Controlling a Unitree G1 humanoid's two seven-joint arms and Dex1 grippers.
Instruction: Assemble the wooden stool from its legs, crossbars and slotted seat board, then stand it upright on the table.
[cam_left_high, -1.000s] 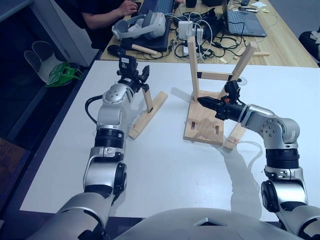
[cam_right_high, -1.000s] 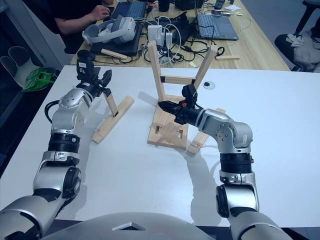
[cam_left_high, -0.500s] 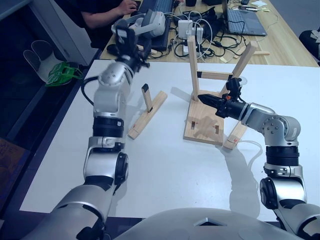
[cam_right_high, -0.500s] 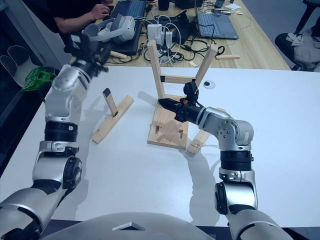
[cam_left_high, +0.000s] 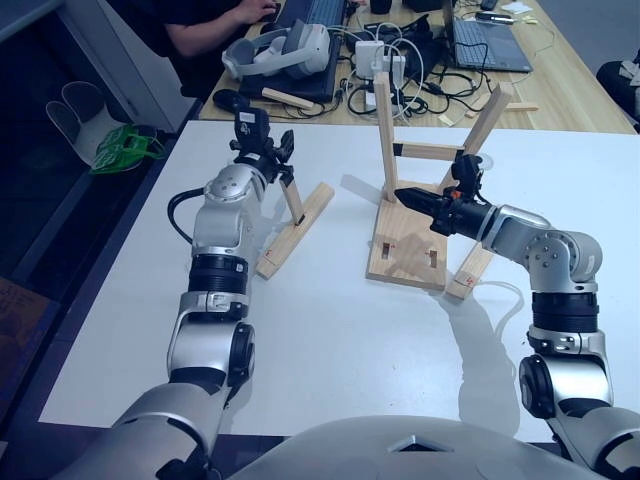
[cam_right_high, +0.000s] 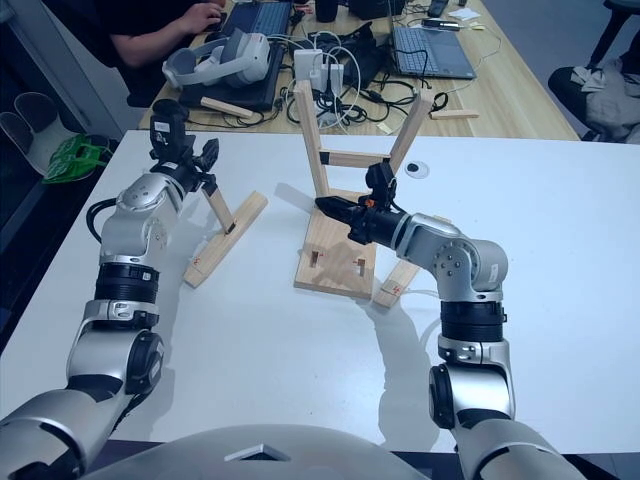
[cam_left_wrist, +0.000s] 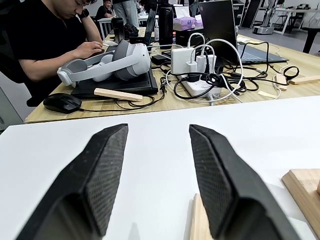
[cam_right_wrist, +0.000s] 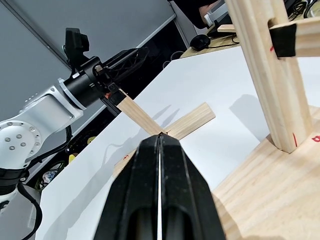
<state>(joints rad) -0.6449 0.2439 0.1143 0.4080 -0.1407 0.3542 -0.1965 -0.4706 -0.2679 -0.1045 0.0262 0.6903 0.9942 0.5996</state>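
Note:
The slotted seat board (cam_left_high: 405, 265) lies flat mid-table with two legs (cam_left_high: 386, 140) (cam_left_high: 488, 120) standing up from it, joined by a crossbar (cam_left_high: 430, 152). My right gripper (cam_left_high: 402, 194) (cam_right_wrist: 160, 137) is shut and empty, hovering over the board beside the nearer upright leg (cam_right_wrist: 260, 75). To the left another leg (cam_left_high: 275, 252) lies on the table with a black-tipped crossbar (cam_left_high: 296, 205) sticking up from it. My left gripper (cam_left_high: 278, 165) (cam_left_wrist: 157, 135) is open at that crossbar's top end, its fingers (cam_left_wrist: 107, 165) apart. A further leg (cam_left_high: 470, 272) lies by the board's right edge.
Behind the white table (cam_left_high: 330, 350) runs a wooden desk (cam_left_high: 560, 95) with a headset (cam_left_high: 280, 50), laptops, cables and loose wooden sticks (cam_left_high: 290, 98). The table's left edge (cam_left_high: 130, 250) drops off close to my left arm.
My left arm swung up and back toward the desk, then came down again to the crossbar's top. My right gripper stayed put beside the upright leg.

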